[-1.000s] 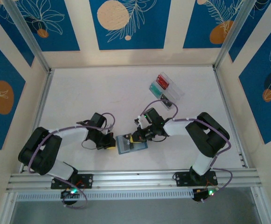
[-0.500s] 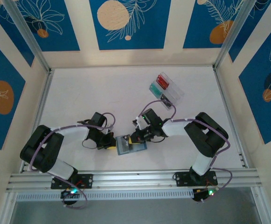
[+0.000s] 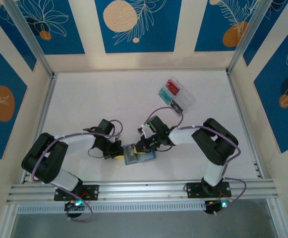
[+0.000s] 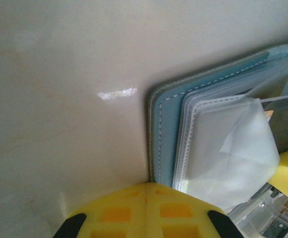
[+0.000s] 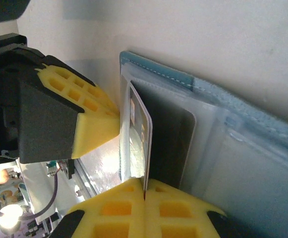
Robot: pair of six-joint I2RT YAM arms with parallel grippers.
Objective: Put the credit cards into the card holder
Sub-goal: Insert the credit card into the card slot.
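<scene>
r end effector w/ card

Three cameras: one high and wide, two close on a single spot.

The top camera looks steeply down from above and behind the arm bases, far enough back to take in the whole surface and the walls. The left wrist camera looks out over the left arm's fingers, very near the card holder. The right wrist camera faces much the same way over the right arm's fingers. Both wrist views share the holder's clear pockets. The yellow block at the left wrist view's right edge is probably the other arm's finger.
</scene>
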